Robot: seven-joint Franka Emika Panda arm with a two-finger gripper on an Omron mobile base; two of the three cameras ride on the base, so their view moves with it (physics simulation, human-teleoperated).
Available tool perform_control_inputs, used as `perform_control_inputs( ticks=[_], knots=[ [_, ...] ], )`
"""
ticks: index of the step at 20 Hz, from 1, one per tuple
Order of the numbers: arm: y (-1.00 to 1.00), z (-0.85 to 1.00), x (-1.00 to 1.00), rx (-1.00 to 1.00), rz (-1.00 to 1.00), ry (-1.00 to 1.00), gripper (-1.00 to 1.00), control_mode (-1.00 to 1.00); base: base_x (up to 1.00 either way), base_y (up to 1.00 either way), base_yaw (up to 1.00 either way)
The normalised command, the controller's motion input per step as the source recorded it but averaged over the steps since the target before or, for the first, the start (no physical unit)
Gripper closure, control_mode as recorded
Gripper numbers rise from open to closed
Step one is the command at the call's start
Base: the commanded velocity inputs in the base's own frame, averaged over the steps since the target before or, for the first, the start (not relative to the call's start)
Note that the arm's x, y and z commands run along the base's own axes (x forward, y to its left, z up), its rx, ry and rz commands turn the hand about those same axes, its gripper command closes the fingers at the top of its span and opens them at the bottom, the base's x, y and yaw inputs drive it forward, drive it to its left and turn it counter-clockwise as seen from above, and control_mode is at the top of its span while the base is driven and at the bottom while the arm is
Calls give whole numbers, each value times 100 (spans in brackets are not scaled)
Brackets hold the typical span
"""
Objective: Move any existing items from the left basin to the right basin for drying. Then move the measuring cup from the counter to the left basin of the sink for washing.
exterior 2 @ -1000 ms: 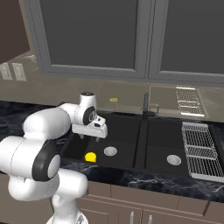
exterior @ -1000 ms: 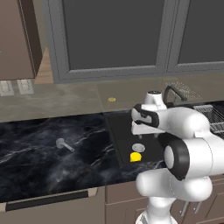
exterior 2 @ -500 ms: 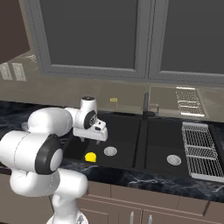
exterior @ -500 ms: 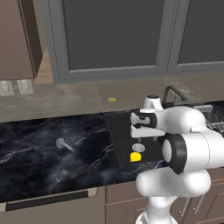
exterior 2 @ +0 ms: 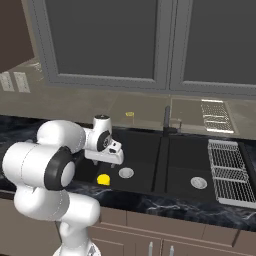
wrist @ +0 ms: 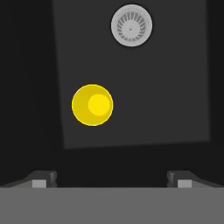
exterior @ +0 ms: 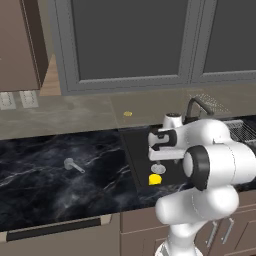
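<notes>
A small bright yellow cup (wrist: 92, 105) lies on the floor of the black left basin (exterior 2: 141, 148), near its front left, beside the round silver drain (wrist: 131, 25). My gripper (wrist: 113, 179) hangs open above this basin, fingers pointing down, with the yellow cup ahead of and below the tips and nothing between them. From the base, the gripper (exterior 2: 114, 162) stands just above the yellow cup. The pale measuring cup (exterior: 74, 165) rests on the black marble counter (exterior: 45, 185), well left of the sink. The right basin (exterior 2: 192, 155) holds only its drain (exterior 2: 198, 183).
A dark curved faucet (exterior 2: 167, 120) rises behind the divider between the basins. A wire dish rack (exterior 2: 229, 172) sits right of the right basin. Grey cabinets hang above the backsplash, with a small yellow reflection in the backsplash behind the sink.
The hand has sunk a little and drawn toward the front of the left basin, closer over the yellow cup. The yellow cup and the measuring cup have not moved.
</notes>
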Motion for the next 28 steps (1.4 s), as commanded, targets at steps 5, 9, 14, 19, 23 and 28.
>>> perform_control_inputs(
  ticks=[5,9,14,19,23,28],
  knots=[
    [0,-18,16,0,0,2,-100,-100,0,0,0],
    [0,-15,20,0,0,4,-100,-100,0,0,0],
    [0,-15,16,0,0,5,-100,-100,0,0,0],
    [0,-17,17,0,0,5,-100,-100,0,0,0],
    [0,-18,18,0,0,4,-100,-100,0,0,0],
    [0,-20,12,0,0,5,-100,-100,0,0,0]
  ],
)
